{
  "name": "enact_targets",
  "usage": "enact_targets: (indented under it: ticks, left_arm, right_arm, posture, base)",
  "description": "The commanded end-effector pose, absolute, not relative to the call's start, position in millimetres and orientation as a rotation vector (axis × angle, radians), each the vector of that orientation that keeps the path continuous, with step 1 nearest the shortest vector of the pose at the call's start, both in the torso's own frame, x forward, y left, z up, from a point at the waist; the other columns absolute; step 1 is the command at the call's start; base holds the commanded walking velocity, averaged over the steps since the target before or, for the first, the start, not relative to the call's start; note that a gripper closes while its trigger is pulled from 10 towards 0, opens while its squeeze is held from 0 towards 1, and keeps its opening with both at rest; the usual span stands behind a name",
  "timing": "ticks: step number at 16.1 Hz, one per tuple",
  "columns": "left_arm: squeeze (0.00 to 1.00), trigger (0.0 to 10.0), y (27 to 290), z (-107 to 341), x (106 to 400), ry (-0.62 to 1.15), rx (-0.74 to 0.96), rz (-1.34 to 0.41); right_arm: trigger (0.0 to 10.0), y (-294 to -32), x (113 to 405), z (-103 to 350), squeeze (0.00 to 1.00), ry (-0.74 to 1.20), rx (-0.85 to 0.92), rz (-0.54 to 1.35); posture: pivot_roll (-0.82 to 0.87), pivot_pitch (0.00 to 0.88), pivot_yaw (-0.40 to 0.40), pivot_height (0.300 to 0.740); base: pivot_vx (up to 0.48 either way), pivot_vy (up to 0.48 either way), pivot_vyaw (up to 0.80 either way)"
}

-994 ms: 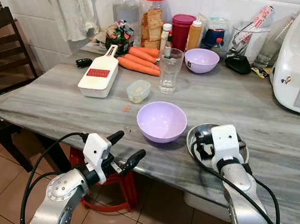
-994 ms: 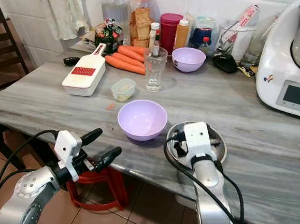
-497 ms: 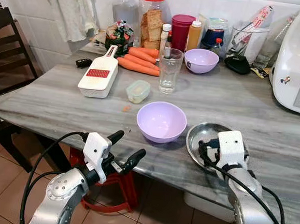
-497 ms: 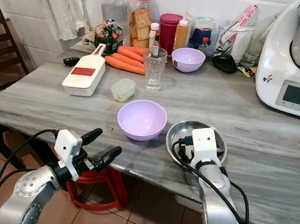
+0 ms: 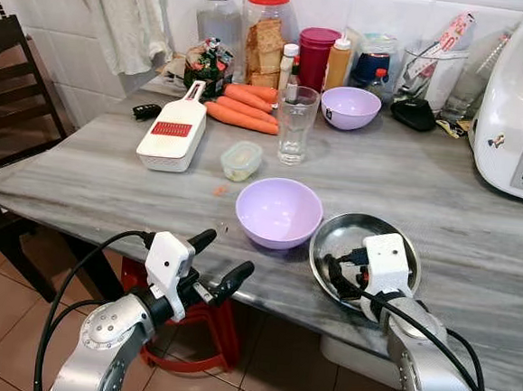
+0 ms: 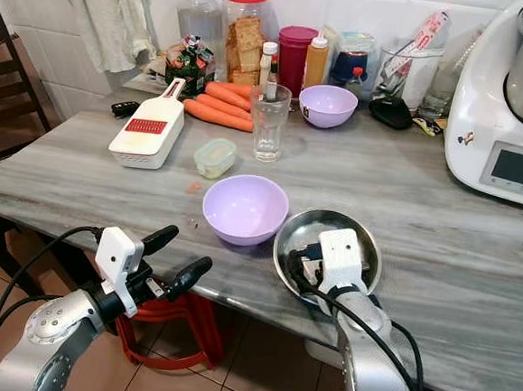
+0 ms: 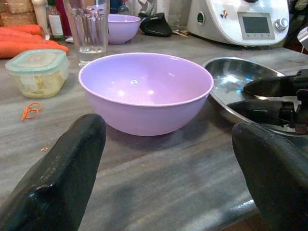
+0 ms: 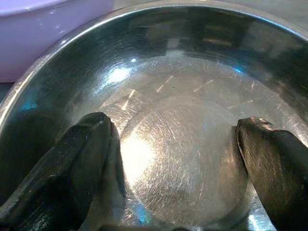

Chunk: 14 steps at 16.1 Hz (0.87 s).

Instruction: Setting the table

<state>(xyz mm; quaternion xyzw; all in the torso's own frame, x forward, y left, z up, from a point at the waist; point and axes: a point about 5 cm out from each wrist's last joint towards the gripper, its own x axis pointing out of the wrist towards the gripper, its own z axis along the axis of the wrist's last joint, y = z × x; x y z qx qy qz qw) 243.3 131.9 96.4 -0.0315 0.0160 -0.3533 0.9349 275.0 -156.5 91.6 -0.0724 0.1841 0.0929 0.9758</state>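
Two silver robot arms reach forward from the near edge of the scene. The left arm rises from the lower left, bent at the wrist, with a white block-shaped wrist housing and a black cable looping beside it. Its left end effector (image 5: 220, 263) points up and to the right, its two long black fingers spread well apart. The right arm comes up from the lower right, its silver forearm wrapped by black cables and topped by a white wrist housing. The right end effector (image 5: 338, 276) points left and slightly down, its two black fingers (image 8: 72, 163) held wide apart, tips low and close to a surface.
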Motion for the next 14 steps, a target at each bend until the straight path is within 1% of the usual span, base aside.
enact_targets:
  ticks: [1, 2, 3, 8, 11, 14]
  left_arm:
    - [0.0, 10.0, 133, 98, 243, 0.03, -0.052, -0.725]
    - [0.0, 10.0, 133, 98, 243, 0.031, -0.053, -0.726]
    - [0.0, 10.0, 133, 97, 243, 0.033, -0.053, -0.727]
    - [0.0, 10.0, 133, 96, 243, 0.033, -0.053, -0.724]
    - [0.0, 10.0, 134, 96, 244, 0.032, -0.046, -0.715]
    - [0.0, 10.0, 136, 95, 246, 0.032, -0.042, -0.7]
  right_arm:
    - [10.0, -153, 272, 85, 0.24, 0.413, -0.132, 0.207]
    - [10.0, -152, 272, 86, 0.07, 0.413, -0.128, 0.215]
    - [10.0, -152, 272, 87, 0.0, 0.413, -0.128, 0.217]
    - [10.0, -148, 277, 91, 0.0, 0.389, -0.109, 0.22]
    - [10.0, -147, 285, 105, 0.0, 0.302, -0.084, 0.186]
    - [10.0, -152, 286, 109, 0.0, 0.266, -0.07, 0.15]
  posture:
    - [-0.03, 0.0, 0.062, 0.74]
    - [-0.03, 0.0, 0.062, 0.74]
    - [-0.03, 0.0, 0.062, 0.74]
    - [-0.03, 0.0, 0.063, 0.74]
    - [-0.03, 0.0, 0.063, 0.74]
    - [-0.02, 0.0, 0.06, 0.74]
  base:
    - [0.0, 0.0, 0.0]
    - [0.0, 0.0, 0.0]
    - [0.0, 0.0, 0.0]
    - [0.0, 0.0, 0.0]
    - [0.0, 0.0, 0.0]
    - [0.0, 0.0, 0.0]
